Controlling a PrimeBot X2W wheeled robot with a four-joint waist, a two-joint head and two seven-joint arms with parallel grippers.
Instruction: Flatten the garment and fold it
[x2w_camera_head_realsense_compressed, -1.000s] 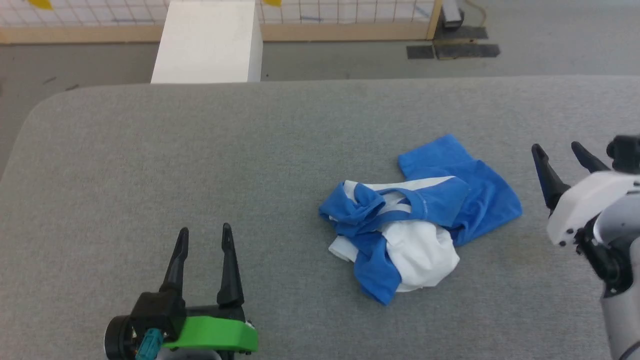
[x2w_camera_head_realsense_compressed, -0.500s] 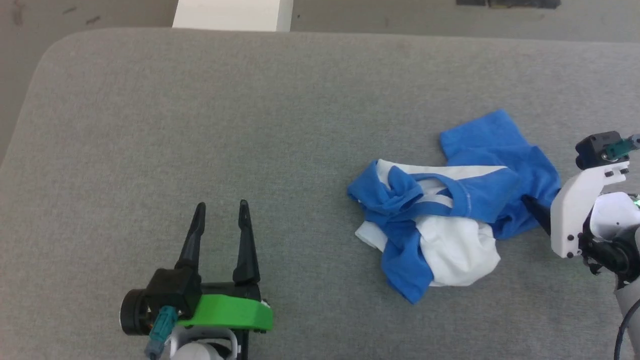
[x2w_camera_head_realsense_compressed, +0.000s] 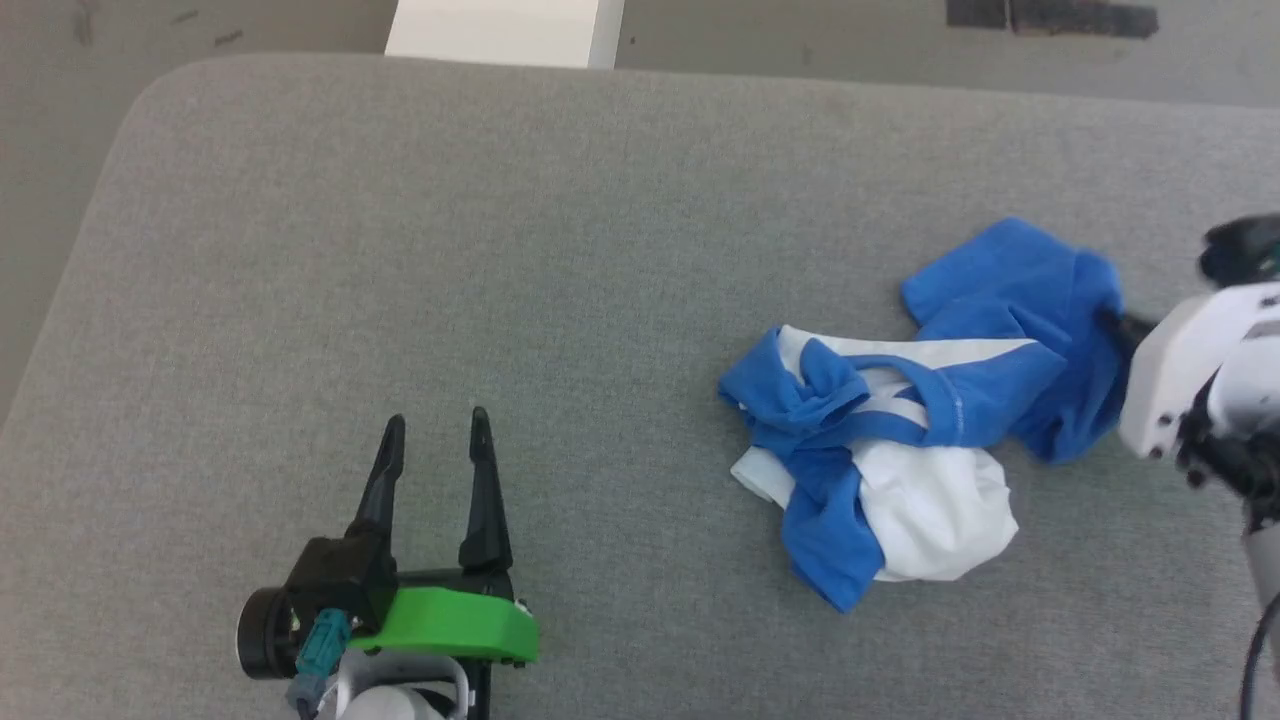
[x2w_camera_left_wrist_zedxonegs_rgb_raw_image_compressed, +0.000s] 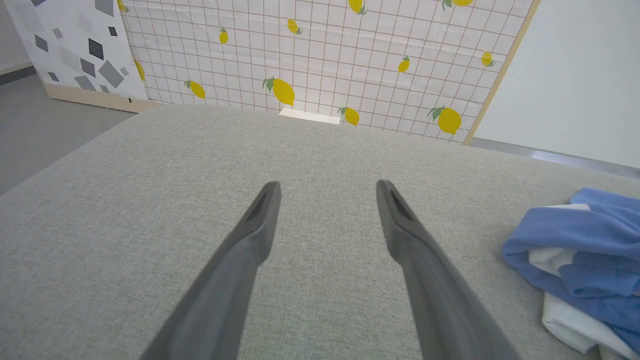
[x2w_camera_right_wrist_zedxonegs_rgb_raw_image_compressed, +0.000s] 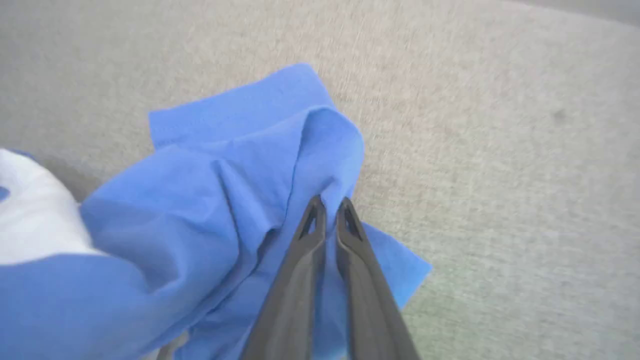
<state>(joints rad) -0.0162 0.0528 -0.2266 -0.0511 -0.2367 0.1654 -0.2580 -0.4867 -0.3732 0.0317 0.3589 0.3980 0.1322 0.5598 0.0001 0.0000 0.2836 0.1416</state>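
The garment (x2w_camera_head_realsense_compressed: 900, 420), a white T-shirt with blue sleeves and collar, lies crumpled on the right half of the grey padded table (x2w_camera_head_realsense_compressed: 500, 250). My right gripper (x2w_camera_right_wrist_zedxonegs_rgb_raw_image_compressed: 330, 205) is shut on a blue sleeve fold (x2w_camera_right_wrist_zedxonegs_rgb_raw_image_compressed: 280, 160) at the garment's right edge, lifting it a little; in the head view its white wrist (x2w_camera_head_realsense_compressed: 1185, 360) stands at that edge and partly hides the fingers. My left gripper (x2w_camera_head_realsense_compressed: 435, 430) rests open near the table's front left, well apart from the garment (x2w_camera_left_wrist_zedxonegs_rgb_raw_image_compressed: 585, 250), with nothing between its fingers.
A white block (x2w_camera_head_realsense_compressed: 505, 30) stands on the floor behind the table's far edge. A lemon-patterned grid panel (x2w_camera_left_wrist_zedxonegs_rgb_raw_image_compressed: 320, 55) stands beyond the table. The table's left side is bare grey fabric.
The camera tilted down and shifted. My right gripper came in from the right to the garment's blue sleeve, shut on it and raised that edge. The left gripper kept still.
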